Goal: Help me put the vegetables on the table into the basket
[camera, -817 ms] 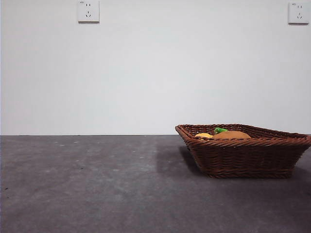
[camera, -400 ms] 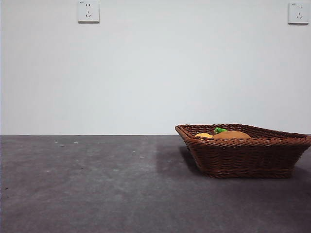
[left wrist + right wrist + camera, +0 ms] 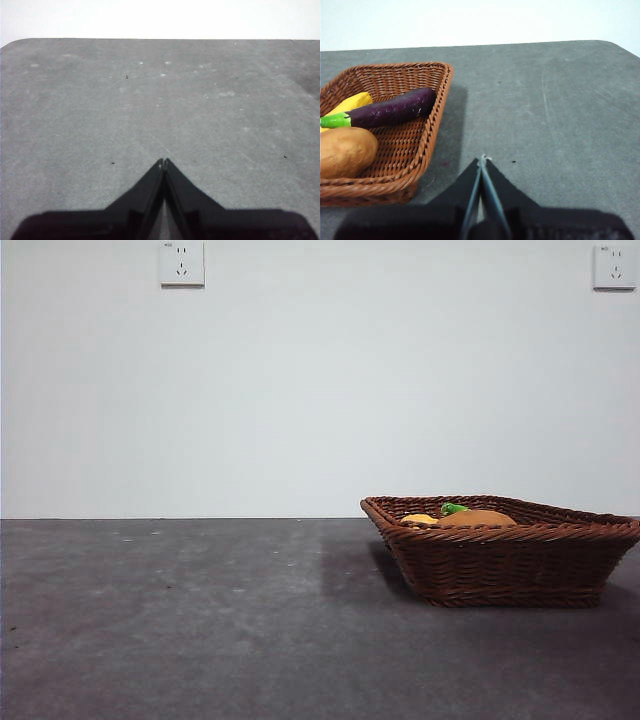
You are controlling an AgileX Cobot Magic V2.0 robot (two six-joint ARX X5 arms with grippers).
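The brown wicker basket (image 3: 505, 550) (image 3: 427, 130) stands on the dark grey table (image 3: 180, 620) at the right of the front view. Inside it lie the purple eggplant (image 3: 392, 108) with its green stem (image 3: 453, 508), the yellow piece (image 3: 351, 103) (image 3: 418, 519) and the tan potato (image 3: 344, 151) (image 3: 476, 518). My right gripper (image 3: 482, 159) is shut and empty, over bare table beside the basket. My left gripper (image 3: 164, 161) is shut and empty above bare table, away from the basket. Neither arm shows in the front view.
A white wall with two power sockets (image 3: 182, 262) (image 3: 614, 265) stands behind the table. The table's far edge (image 3: 150, 39) and a rounded corner (image 3: 615, 44) show in the wrist views.
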